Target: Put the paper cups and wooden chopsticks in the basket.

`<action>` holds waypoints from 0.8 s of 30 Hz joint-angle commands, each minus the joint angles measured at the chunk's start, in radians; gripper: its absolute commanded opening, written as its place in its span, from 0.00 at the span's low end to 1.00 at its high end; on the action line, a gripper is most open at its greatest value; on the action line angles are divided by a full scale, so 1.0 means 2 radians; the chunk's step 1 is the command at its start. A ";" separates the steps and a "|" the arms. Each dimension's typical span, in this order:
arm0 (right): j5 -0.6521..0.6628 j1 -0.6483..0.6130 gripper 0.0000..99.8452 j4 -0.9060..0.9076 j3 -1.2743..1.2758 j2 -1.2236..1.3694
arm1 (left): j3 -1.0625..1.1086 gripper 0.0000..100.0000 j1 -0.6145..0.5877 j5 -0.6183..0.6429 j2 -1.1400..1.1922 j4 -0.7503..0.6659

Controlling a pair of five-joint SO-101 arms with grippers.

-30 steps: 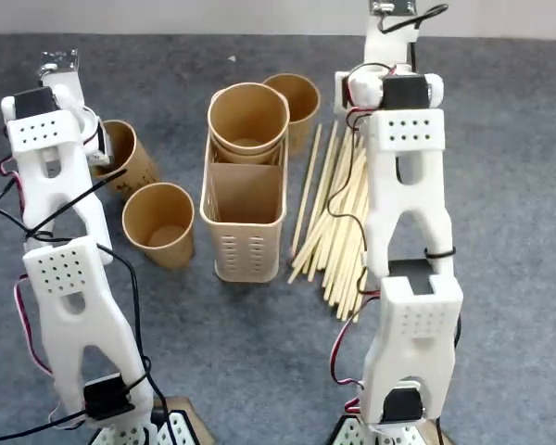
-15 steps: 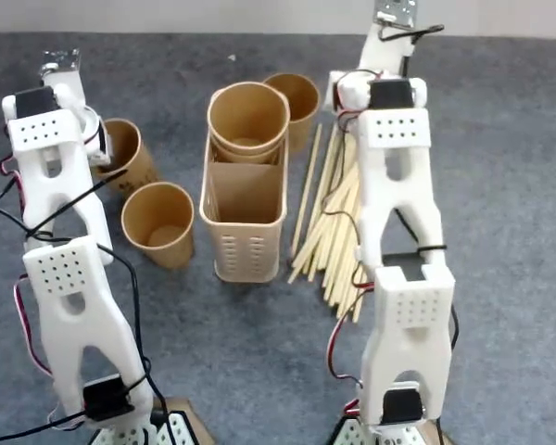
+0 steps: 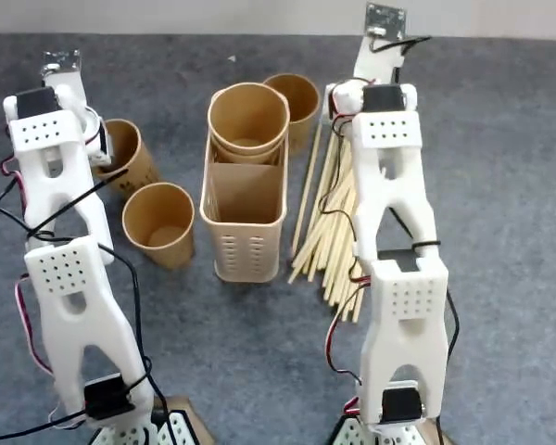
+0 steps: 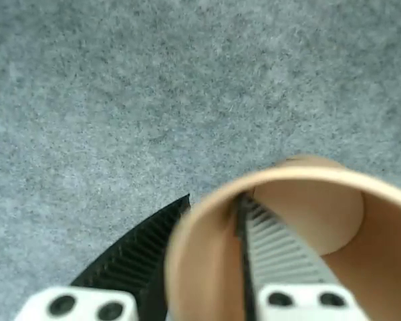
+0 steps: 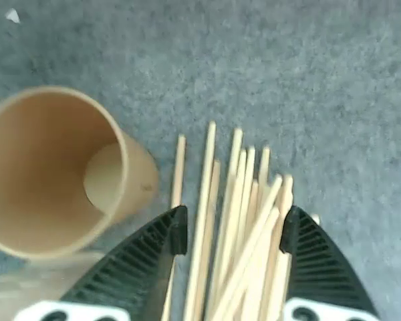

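My left arm [image 3: 60, 213] stretches forward from its base, wrist bent down. My left gripper [image 4: 214, 200] is closing on the wall of a paper cup [image 4: 321, 214], one finger inside and one outside. My right arm [image 3: 394, 204] also reaches straight forward. My right gripper [image 5: 234, 217] points down, jaws spread wide.

Overhead plus close wrists, chopsticks [image 3: 331, 243] shared

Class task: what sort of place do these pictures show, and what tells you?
Probably a robotics lab bench: two white plastic robot arms with bare wiring on a grey felt-like mat, with brown paper cups and wooden chopsticks laid out.
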 commanded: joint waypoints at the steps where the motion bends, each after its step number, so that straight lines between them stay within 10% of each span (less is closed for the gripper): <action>1: 0.008 0.036 0.23 0.030 -0.038 -0.013 | -0.023 0.00 0.008 -0.047 -0.009 -0.005; 7: 0.065 0.088 0.22 0.146 -0.144 -0.033 | -0.113 0.00 0.008 -0.054 -0.010 0.039; 13: 0.119 0.089 0.01 0.266 -0.267 -0.046 | -0.234 0.00 0.007 -0.054 -0.043 0.058; 24: 0.163 0.094 0.00 0.266 -0.116 -0.167 | -0.068 0.00 0.102 -0.051 -0.402 0.058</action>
